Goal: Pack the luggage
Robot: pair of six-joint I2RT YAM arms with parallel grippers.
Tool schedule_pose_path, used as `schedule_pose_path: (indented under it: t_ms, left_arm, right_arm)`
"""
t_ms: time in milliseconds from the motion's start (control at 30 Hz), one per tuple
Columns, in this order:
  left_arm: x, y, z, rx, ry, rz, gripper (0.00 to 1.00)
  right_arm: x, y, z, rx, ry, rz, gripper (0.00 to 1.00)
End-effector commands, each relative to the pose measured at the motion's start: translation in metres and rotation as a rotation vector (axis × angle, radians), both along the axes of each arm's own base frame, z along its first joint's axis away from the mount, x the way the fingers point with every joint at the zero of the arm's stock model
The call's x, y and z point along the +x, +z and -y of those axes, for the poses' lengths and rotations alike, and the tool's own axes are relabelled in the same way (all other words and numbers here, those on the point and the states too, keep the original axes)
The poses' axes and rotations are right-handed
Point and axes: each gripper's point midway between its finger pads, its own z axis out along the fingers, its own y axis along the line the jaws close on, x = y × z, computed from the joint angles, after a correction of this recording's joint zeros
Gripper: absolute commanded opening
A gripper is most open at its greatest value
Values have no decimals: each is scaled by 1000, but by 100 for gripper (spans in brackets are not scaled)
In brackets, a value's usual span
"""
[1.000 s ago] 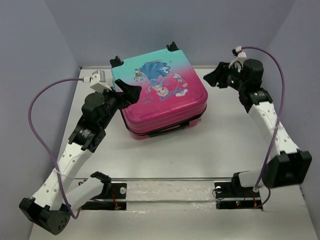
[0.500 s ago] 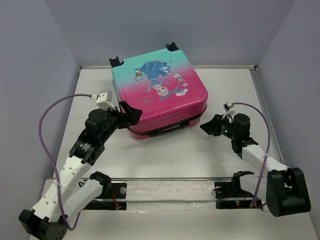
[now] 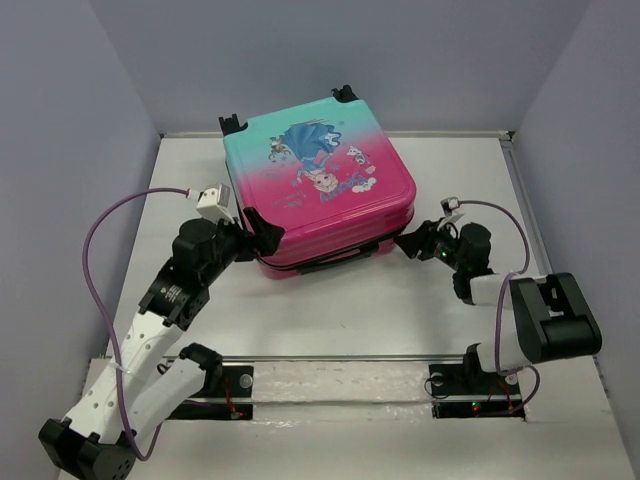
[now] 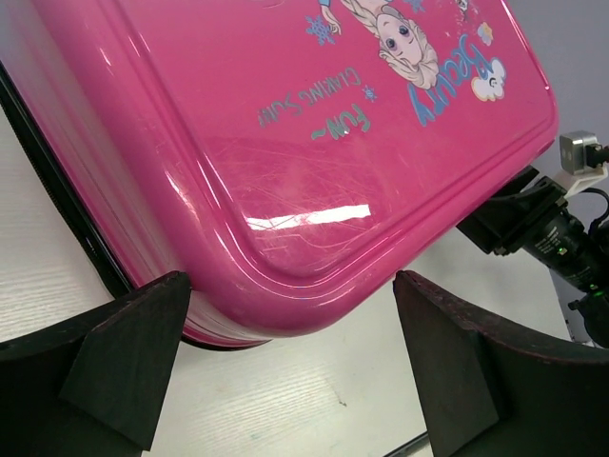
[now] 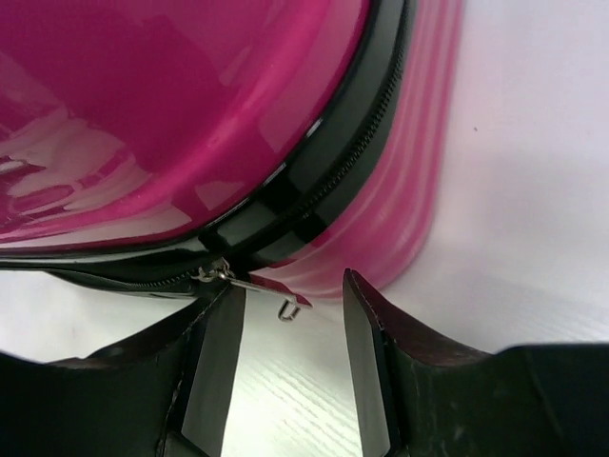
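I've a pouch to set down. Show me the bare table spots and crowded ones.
Bare table: far right, between the luggage and the right wall; also the strip between the luggage's front and the rail. Crowded: both near corners, where the left gripper and right gripper stand.

White table (image 3: 400,300), faint wood grain, being shown filling middle of top view; being bordered by grey walls (image 3: 60,150) at left, right, top. Luggage (image 3: 320,190) being carried flat on it, upper centre of frame, printed shell up, teal end and black wheels (image 3: 345,93) toward top, pink end toward bottom. Metal rail (image 3: 340,357) and arm bases (image 3: 470,385) being carried along bottom edge. Luggage's pink lower edge being seen touching tabletop in both wrist views.
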Motion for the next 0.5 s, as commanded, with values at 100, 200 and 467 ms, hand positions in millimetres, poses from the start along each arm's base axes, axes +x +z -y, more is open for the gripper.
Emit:
schedule_pose_path:
  t_ms: [100,200,467]
  left_arm:
    - [-4,8,10,-14,-62,16,99]
    - [-4,9,8,-9,-53,22,99]
    - [0,-4,17,-29,-81,-1,99]
  right_arm:
    - [13,48,-20,103,109,205,51]
    - [11,50,-26,137,132,212,47]
    - [3,72,-36,189,156,259,7]
